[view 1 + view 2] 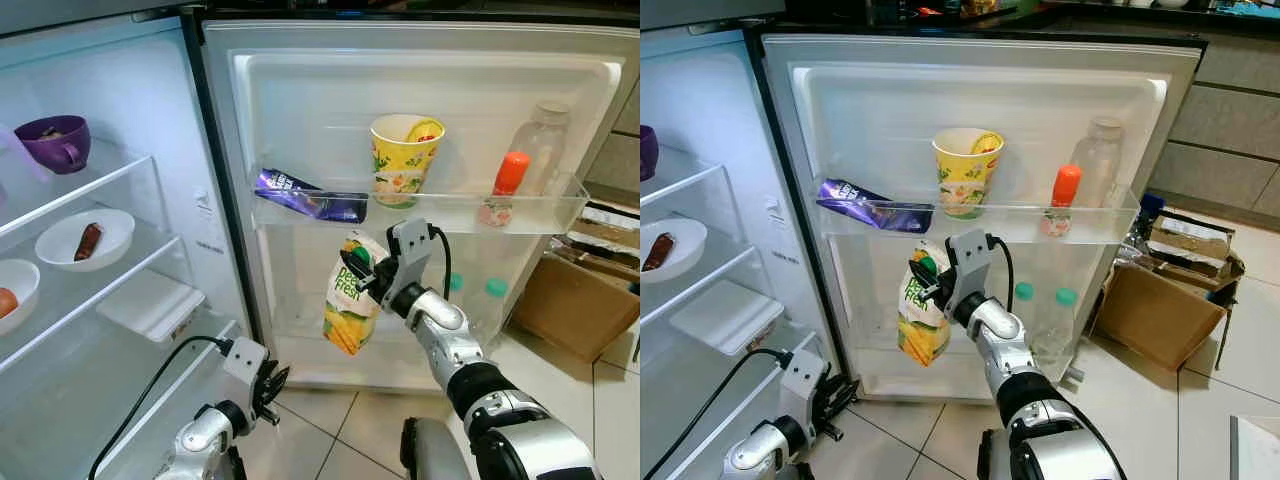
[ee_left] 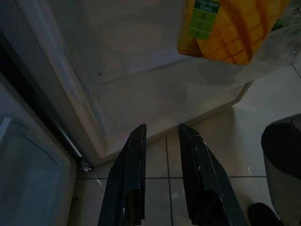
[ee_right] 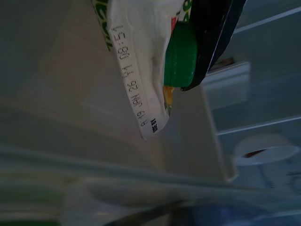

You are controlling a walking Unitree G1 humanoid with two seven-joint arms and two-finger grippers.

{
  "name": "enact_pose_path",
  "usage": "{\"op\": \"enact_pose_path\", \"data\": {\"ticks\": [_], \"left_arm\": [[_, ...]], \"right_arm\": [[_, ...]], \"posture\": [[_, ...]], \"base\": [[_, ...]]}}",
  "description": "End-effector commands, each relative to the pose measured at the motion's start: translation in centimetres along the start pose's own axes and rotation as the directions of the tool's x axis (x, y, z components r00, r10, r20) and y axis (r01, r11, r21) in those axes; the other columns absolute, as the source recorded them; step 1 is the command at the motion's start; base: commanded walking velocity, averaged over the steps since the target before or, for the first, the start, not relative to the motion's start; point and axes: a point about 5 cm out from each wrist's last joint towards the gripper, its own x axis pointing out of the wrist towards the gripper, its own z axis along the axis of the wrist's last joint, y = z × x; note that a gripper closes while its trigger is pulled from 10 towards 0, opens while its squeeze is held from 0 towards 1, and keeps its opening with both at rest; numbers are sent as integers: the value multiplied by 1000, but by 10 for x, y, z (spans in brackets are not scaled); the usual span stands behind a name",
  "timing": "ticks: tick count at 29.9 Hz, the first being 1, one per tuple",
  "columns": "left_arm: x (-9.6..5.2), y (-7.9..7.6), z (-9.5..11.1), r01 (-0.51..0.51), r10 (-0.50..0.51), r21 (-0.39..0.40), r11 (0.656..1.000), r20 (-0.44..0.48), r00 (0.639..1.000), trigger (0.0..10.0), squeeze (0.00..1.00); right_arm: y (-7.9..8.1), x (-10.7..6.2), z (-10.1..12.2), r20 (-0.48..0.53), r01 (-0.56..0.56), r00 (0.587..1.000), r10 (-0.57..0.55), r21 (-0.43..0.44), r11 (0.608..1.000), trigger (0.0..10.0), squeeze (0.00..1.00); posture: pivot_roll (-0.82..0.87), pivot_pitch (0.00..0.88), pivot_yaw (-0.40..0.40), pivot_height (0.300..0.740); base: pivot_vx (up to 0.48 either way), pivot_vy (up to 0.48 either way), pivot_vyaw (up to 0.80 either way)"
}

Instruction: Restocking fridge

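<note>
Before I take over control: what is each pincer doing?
Left pincer: open, holding nothing, low by the fridge door.
Right pincer: closed on the juice carton.

Colours and patterns at the open fridge

We see a white fridge door whose clear shelf carries a glossy purple snack packet, a yellow paper cup printed with green and white figures, a small bottle with an orange-red cap, and a clear plastic bottle. Our black-fingered right end effector holds a juice pouch, white on top with green lettering and a green cap, yellow-orange diced mango below. Two bottles with teal caps stand lower. On the inner shelves sit a purple cup and a white bowl with something reddish-brown. The floor tiles are cream; the cardboard box is brown.
</note>
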Motion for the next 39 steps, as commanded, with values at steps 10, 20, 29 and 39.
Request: {"op": "enact_pose_path", "data": {"ticks": [10, 20, 29, 39], "left_arm": [[2, 1, 2, -6, 6, -5, 1000, 4, 1000, 10000, 0], [2, 1, 3, -7, 7, -5, 1000, 5, 1000, 10000, 0], [2, 2, 3, -8, 8, -4, 1000, 5, 1000, 10000, 0], [3, 1, 3, -6, 6, -5, 1000, 6, 1000, 10000, 0]], "right_arm": [[31, -40, -55, -214, -393, 895, 391, 35, 919, 10000, 0], [36, -48, -52, -210, -492, 849, 484, 15, 870, 10000, 0], [38, -50, -43, -139, -514, 844, 518, 64, 855, 10000, 0], [55, -66, -19, 42, -712, 695, 718, 180, 678, 10000, 0]], "posture": [[-48, 26, -39, 375], [-49, 25, -36, 375], [-49, 25, -36, 375], [-51, 25, -36, 375]], "base": [[0, 0, 0], [0, 0, 0], [0, 0, 0], [0, 0, 0]]}}
